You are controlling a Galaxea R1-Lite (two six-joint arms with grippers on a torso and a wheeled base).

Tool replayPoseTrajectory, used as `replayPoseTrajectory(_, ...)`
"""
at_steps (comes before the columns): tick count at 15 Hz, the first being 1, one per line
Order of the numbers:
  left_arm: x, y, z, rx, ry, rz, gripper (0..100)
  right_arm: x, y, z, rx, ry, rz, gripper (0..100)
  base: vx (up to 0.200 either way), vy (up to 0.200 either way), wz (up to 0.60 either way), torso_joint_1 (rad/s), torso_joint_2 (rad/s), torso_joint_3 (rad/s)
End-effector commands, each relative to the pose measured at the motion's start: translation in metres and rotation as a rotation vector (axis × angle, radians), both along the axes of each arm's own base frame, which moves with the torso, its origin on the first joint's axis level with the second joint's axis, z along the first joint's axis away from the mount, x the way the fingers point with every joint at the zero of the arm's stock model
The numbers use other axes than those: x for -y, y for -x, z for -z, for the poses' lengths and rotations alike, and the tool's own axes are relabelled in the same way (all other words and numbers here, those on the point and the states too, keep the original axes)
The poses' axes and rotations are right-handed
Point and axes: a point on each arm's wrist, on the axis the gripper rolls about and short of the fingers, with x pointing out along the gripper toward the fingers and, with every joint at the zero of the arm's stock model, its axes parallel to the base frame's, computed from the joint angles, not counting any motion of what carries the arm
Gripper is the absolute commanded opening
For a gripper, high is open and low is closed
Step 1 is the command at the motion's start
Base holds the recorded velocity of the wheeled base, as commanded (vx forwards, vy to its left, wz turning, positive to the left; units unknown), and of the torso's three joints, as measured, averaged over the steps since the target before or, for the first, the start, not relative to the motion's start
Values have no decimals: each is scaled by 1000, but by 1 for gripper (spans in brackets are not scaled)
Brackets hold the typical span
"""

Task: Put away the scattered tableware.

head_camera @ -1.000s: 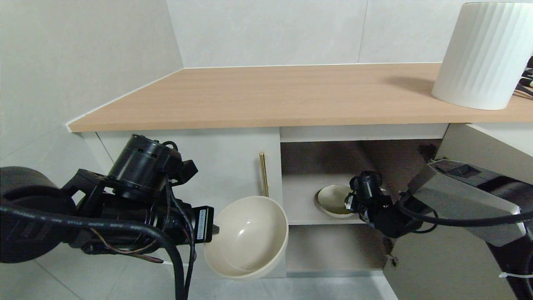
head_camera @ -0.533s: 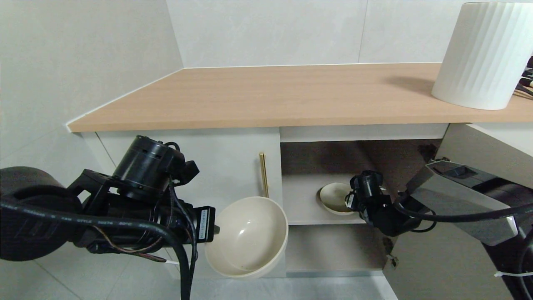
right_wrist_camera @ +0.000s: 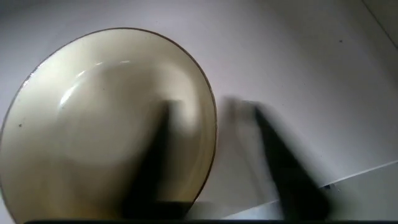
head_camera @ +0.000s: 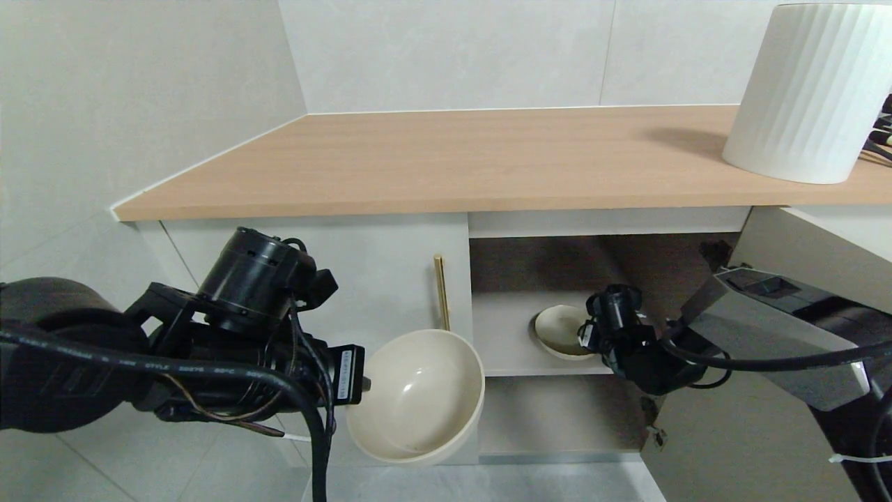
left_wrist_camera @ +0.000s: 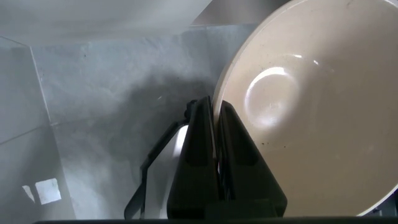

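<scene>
1. The left end effector (left_wrist_camera: 215,124) is clenched on the rim of a large cream bowl (head_camera: 418,397). One finger lies inside the rim and one outside, as the left wrist view shows.
2. The bowl hangs in the air below the wooden worktop (head_camera: 453,160), tipped on its side so that its hollow faces outward. It is in front of the lower part of the closed cabinet door (head_camera: 376,279) and covers the foot of the door's gold handle (head_camera: 440,293).
3. To the right of that door the cabinet stands open, with a pale shelf (head_camera: 509,335) across it.
4. A smaller cream dish (head_camera: 557,331) lies on the shelf near its front edge, about midway along it. Whether the dish sits flat or leans cannot be told.
5. The right end effector (right_wrist_camera: 205,109) is inside the open cabinet at the dish, released. In the right wrist view its blurred fingers are spread, one over the dish's hollow and the other over the bare shelf just beside it, with the rim between them. Whether either finger touches the dish cannot be told.
6. A white ribbed container (head_camera: 812,90) stands upright at the right end of the worktop, close to the front edge.
</scene>
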Motion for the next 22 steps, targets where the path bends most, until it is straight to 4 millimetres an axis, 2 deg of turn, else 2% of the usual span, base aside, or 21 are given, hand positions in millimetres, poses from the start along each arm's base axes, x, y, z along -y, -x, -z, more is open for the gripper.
replayPoseTrajectory(1, 7, -3, 4, -7, -16, 8, 0, -1, 5, -15, 21, -8, -6, 100, 0, 0, 0, 0, 0, 0)
replayPoseTrajectory(2, 9, -4, 5, -6, -25, 7, 0, -1, 8, -22, 28, -12, -9, 100, 0, 0, 0, 0, 0, 0)
replayPoseTrajectory(3, 16, -4, 5, 4, -41, 15, 0, -1, 20, -39, 34, -15, -23, 100, 0, 0, 0, 0, 0, 0)
replayPoseTrajectory(4, 21, 0, 3, 10, -42, 31, 0, -3, 31, -46, 28, -17, -45, 100, 0, 0, 0, 0, 0, 0)
replayPoseTrajectory(6, 39, 14, 7, 2, -94, 88, 0, -17, 85, -95, 12, -84, -290, 100, 0, 0, 0, 0, 0, 0)
replayPoseTrajectory(10, 61, -1, 43, -34, -246, 52, 0, -29, 151, -142, -71, -65, -545, 100, 0, 0, 0, 0, 0, 0)
replayPoseTrajectory(13, 76, -1, 55, -11, -307, -27, 0, -43, 194, -166, -145, -66, -693, 100, 0, 0, 0, 0, 0, 0)
replayPoseTrajectory(16, 78, -2, 55, -7, -303, -37, 0, -49, 206, -163, -174, -49, -732, 100, 0, 0, 0, 0, 0, 0)
replayPoseTrajectory(18, 81, 0, 55, 15, -314, -41, 0, -61, 216, -156, -201, -35, -785, 100, 0, 0, 0, 0, 0, 0)
replayPoseTrajectory(22, 85, 9, 47, 40, -303, -19, 0, -82, 221, -131, -274, 16, -820, 100, 0, 0, 0, 0, 0, 0)
